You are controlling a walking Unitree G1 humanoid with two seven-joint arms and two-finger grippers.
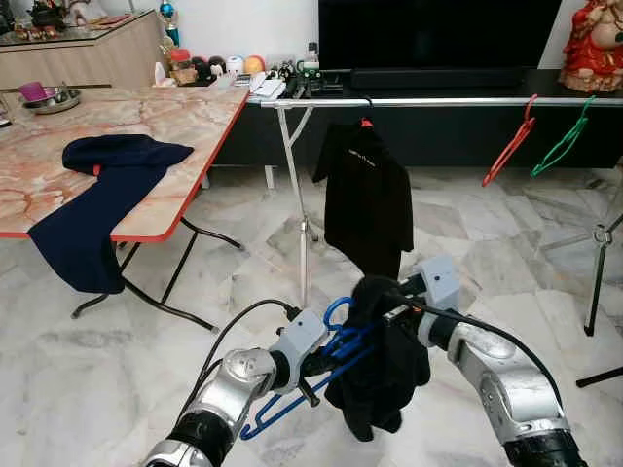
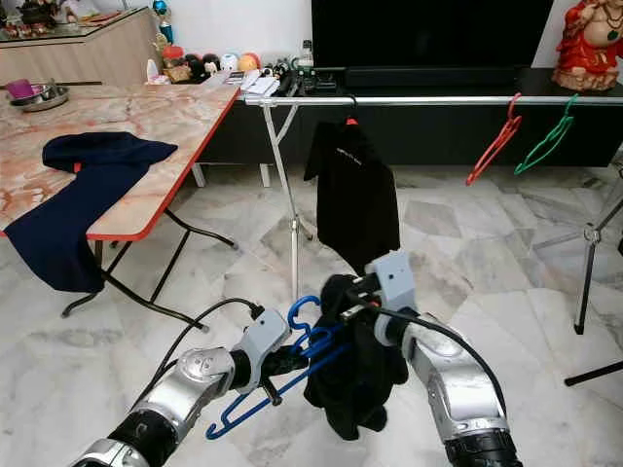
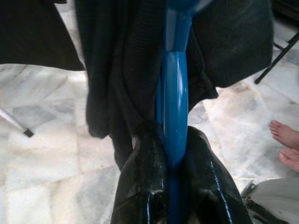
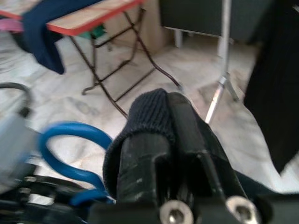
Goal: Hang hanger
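Observation:
A blue plastic hanger [image 1: 321, 365] is held low in front of me, my left gripper [image 1: 326, 358] shut on its neck; in the left wrist view the blue hanger [image 3: 174, 98] runs between the black fingers [image 3: 145, 186]. A dark garment [image 1: 384, 365] hangs bunched from the hanger's right end. My right gripper [image 1: 384, 295] is shut on the garment's ribbed edge [image 4: 147, 116] at its top. Behind stands a metal clothes rail [image 1: 438, 101] with a black shirt [image 1: 365, 195] hanging on it.
A red hanger [image 1: 511, 141] and a green hanger [image 1: 565, 138] hang on the rail's right part. A folding table [image 1: 185, 126] at left carries a navy garment [image 1: 92, 204]. Rail legs [image 1: 302, 233] stand ahead; a stand leg [image 1: 596, 282] is at right. A person's bare feet [image 3: 287, 142] show on the marble floor.

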